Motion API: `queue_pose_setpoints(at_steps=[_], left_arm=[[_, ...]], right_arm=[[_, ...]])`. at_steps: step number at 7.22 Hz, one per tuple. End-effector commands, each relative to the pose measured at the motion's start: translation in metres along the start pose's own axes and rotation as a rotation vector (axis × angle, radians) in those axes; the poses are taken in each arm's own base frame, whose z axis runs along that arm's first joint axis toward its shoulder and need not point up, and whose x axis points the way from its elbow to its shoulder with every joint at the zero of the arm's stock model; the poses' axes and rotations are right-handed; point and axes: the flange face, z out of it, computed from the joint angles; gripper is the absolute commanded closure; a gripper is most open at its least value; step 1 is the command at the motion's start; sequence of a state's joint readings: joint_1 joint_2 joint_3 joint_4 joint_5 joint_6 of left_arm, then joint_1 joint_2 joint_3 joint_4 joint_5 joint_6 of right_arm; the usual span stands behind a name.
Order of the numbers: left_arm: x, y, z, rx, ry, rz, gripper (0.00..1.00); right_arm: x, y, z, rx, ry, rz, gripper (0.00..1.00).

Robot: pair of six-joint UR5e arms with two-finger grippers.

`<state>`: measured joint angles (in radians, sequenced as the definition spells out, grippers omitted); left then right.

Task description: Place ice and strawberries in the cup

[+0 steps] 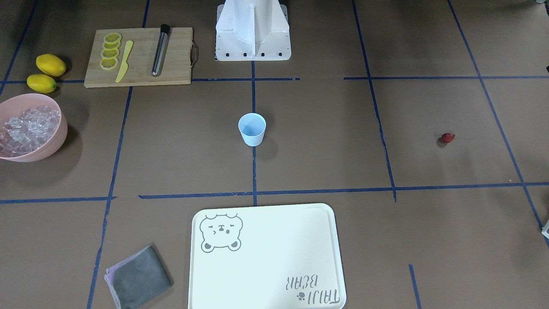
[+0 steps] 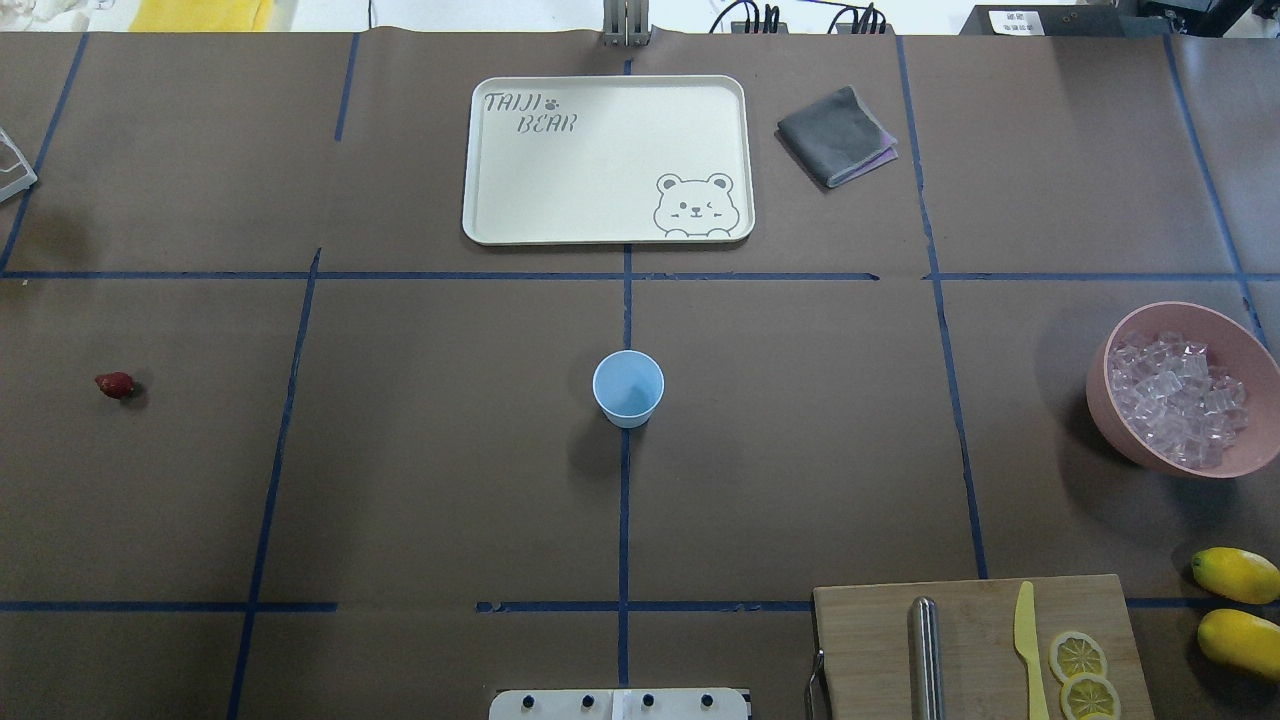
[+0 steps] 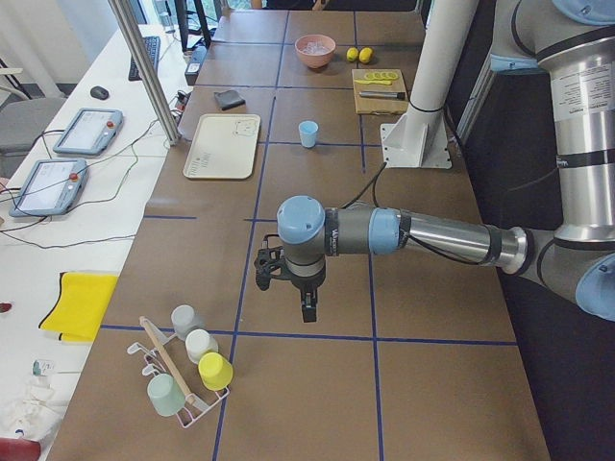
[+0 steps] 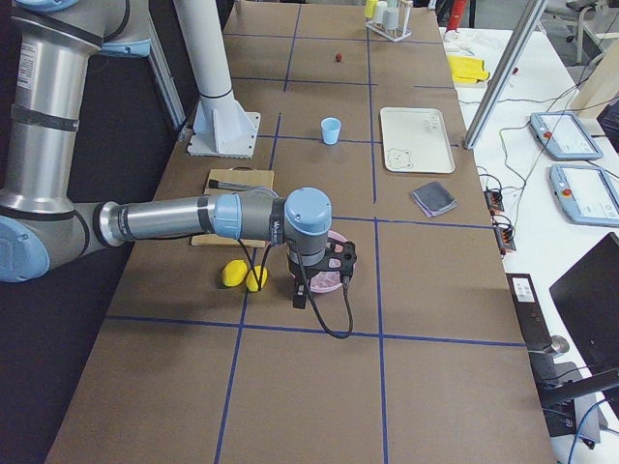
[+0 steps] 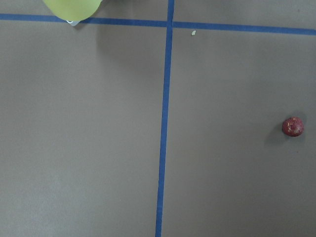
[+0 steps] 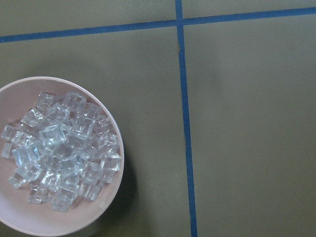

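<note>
Ice (image 6: 59, 158) lies heaped in the pink bowl (image 6: 111, 195) on the robot's right, and the strawberry (image 2: 115, 385) sits alone on the brown table covering far out on the robot's left. The pale blue cup (image 2: 628, 388) stands upright between them on the centre tape line, well apart from both and, as far as you can see into it, empty. So nothing is loaded yet, and I judge the step in hand to be the first pick. The left gripper (image 3: 307, 309) hangs above the table and the right gripper (image 4: 300, 295) hangs by the bowl, but each shows only in a side view, so you cannot tell whether the jaws are spread or closed; check before you descend. In the right wrist view the bowl sits low and to the left, so bring that arm over the middle of the heap before you lower it, and take one cube from the top rather than dig at the rim. In the left wrist view the strawberry is off at the right edge; centre it first, then come straight down, since it is small, rounded and likely to roll if one jaw meets it early. Release each piece low over the cup's mouth; a light plastic cup may tip if knocked.
</note>
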<state>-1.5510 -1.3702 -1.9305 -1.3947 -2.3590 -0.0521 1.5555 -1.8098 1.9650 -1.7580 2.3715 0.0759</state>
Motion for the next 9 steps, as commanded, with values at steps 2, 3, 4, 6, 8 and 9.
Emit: queue_pose_setpoints(at_steps=[2, 3, 4, 6, 8, 9], left_arm=[[0.016, -0.021, -0.014, 0.031, 0.000, 0.024, 0.00], [0.014, -0.019, -0.014, 0.029, -0.003, 0.029, 0.00], [0.013, -0.019, -0.011, 0.026, 0.002, 0.030, 0.00], [0.013, -0.018, -0.006, 0.018, 0.012, 0.034, 0.00], [0.004, -0.005, 0.006, -0.010, 0.012, 0.017, 0.00], [0.013, -0.009, 0.003, 0.028, 0.013, 0.068, 0.00]], right_arm=[[0.000, -0.002, 0.000, 0.023, -0.003, -0.020, 0.00], [-0.001, -0.002, 0.000, 0.027, -0.008, -0.022, 0.00], [-0.005, -0.004, -0.003, 0.033, -0.012, -0.030, 0.00], [-0.009, -0.005, -0.003, 0.068, -0.031, -0.077, 0.00], [-0.039, -0.007, 0.011, 0.043, -0.120, -0.150, 0.00], [-0.061, -0.010, 0.019, 0.068, -0.117, -0.240, 0.00]])
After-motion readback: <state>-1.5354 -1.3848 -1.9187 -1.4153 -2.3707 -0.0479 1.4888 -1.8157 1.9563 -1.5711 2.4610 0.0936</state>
